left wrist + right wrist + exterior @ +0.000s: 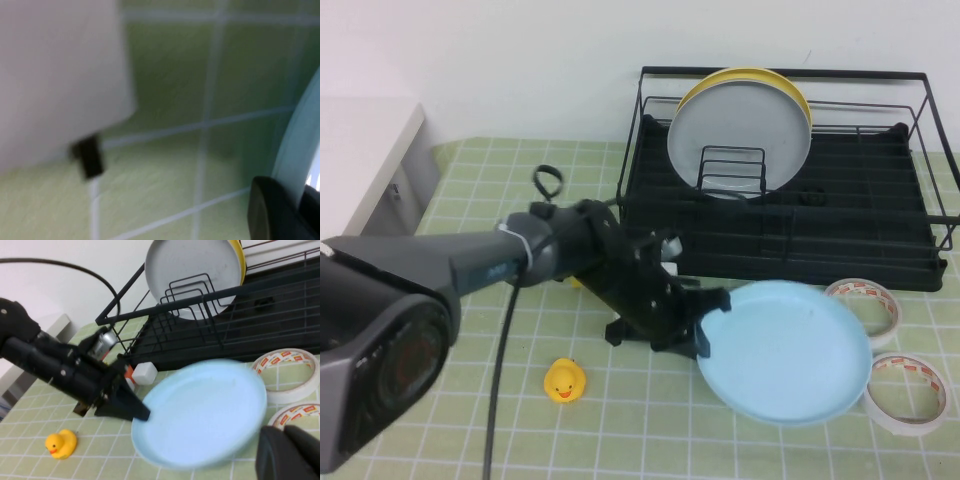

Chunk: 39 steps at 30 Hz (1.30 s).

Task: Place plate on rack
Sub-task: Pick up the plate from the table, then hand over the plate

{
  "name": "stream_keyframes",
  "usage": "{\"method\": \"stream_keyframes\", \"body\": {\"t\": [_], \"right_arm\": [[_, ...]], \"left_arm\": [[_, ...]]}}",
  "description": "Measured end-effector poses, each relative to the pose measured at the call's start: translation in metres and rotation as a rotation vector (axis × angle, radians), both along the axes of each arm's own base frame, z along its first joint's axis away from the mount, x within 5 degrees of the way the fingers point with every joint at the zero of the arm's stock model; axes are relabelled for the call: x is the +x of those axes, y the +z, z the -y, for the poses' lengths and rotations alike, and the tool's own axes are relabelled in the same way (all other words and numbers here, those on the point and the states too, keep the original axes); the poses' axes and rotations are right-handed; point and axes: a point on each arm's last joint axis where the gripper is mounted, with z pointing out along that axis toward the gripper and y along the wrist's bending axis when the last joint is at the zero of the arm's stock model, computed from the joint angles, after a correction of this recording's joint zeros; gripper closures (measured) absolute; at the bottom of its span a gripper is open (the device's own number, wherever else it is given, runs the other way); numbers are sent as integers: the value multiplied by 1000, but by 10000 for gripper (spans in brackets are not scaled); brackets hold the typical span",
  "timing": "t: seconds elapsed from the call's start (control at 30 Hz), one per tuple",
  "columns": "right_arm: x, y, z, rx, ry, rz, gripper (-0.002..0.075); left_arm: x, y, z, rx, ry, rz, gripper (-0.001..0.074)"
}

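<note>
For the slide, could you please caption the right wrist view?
Left gripper shut on the light-blue plate at its rim, before the rack holding grey and yellow plates; right gripper nearby.

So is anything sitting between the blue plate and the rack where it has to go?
A small white block, at the rack's front edge. The left gripper grips the plate at its rim; the rack sits directly behind. The right gripper hovers nearby.

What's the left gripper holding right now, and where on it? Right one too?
Left gripper grips the light-blue plate by its near-left rim. Right gripper holds nothing visible.
</note>
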Motion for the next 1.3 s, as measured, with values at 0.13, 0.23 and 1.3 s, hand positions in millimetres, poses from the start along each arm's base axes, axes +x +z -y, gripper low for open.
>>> {"method": "stream_keyframes", "body": {"t": [0.13, 0.23, 1.3], "right_arm": [[0, 0, 0, 31, -7, -10, 716], [-1, 1, -2, 74, 1, -27, 703], [156, 57, -18, 36, 472, -208, 279]], "left_arm": [[8, 5, -8, -81, -32, 25, 733], [10, 11, -11, -97, -73, 68, 733], [-68, 125, -47, -318, -195, 474, 733]]}}
